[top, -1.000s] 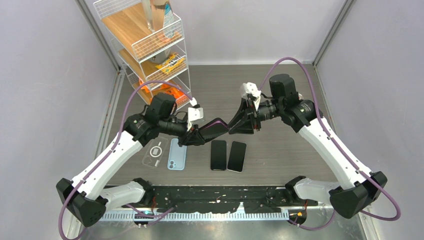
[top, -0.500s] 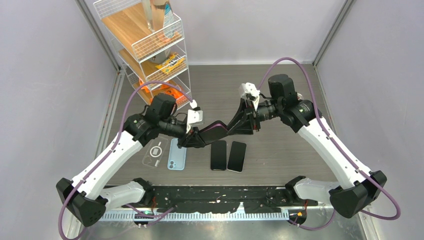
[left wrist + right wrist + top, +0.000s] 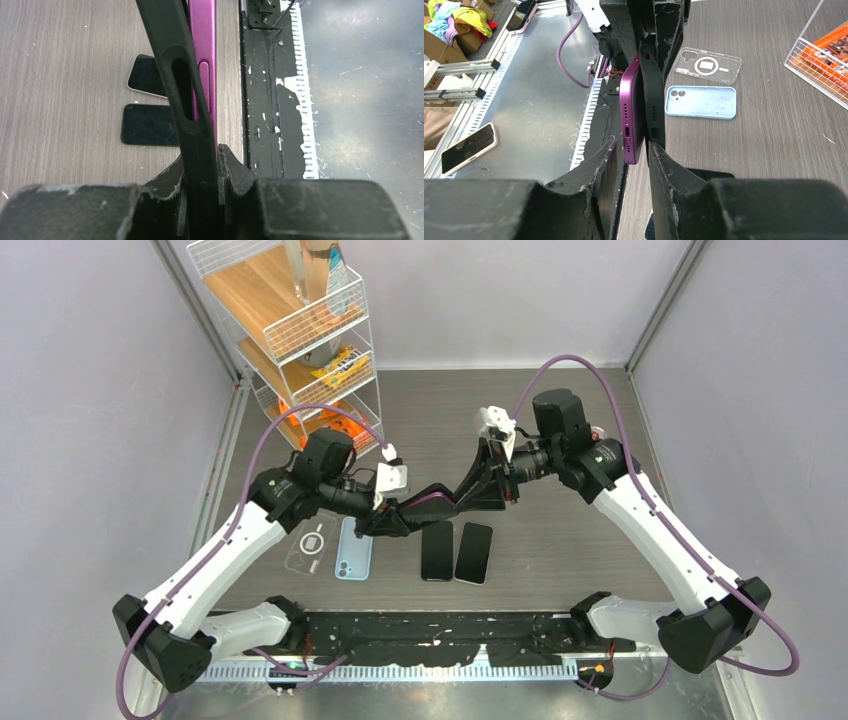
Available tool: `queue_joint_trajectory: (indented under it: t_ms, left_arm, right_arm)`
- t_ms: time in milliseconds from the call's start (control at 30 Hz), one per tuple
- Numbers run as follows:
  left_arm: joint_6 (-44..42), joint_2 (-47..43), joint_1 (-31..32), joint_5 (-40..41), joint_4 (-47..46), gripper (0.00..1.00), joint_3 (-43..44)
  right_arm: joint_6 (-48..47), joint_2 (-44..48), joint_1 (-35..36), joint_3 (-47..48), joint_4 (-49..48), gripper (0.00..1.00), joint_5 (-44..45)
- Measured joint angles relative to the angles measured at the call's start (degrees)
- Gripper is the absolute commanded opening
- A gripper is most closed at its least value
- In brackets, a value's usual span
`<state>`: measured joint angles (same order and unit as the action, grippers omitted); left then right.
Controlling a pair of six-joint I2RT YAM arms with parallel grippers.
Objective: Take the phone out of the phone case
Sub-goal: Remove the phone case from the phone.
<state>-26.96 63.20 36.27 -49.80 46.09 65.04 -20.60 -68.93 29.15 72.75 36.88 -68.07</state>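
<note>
Aloft | left gripper (image 3: 202, 165): clamped narrow on phone case (image 3: 172, 45) end, anchoring it | right gripper (image 3: 633, 150): part open around phone (image 3: 631, 100) end, apparently to peel it free | both were high above loose black phone (image 3: 437, 550).

A clear plastic phone cover (image 3: 311, 543) and a light blue one (image 3: 353, 548) lie near two dark-screened phones (image 3: 437, 550) (image 3: 474, 552) on the grey wood-grain table (image 3: 560, 440)

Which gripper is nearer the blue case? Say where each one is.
Left. The left gripper hangs just beyond the blue case's far right corner. The right gripper is well off to the case's right and farther back.
</note>
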Motion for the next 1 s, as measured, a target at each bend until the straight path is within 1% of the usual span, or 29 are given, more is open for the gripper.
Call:
queue_joint_trajectory:
  t_ms: [233, 533, 800, 1000]
  left_arm:
    - [2.1, 0.5, 1.0, 5.0, -2.4, 0.0, 0.1]
    - [5.4, 2.1, 1.7, 5.8, -3.3, 0.0, 0.4]
    - [9.1, 2.6, 1.7, 6.4, -3.4, 0.0, 0.4]
    - [11.7, 2.8, 1.8, 8.4, -3.6, 0.0, 0.4]
  right_arm:
    - [-0.2, 0.1, 0.0, -0.7, -0.5, 0.35, -0.2]
    - [-0.1, 0.4, -0.1, -3.4, -3.5, 0.34, 0.5]
    - [2.7, 0.5, 0.4, -7.1, -9.7, 0.31, 1.4]
    - [4.5, 0.3, 1.0, -9.0, -13.0, 0.25, 3.1]
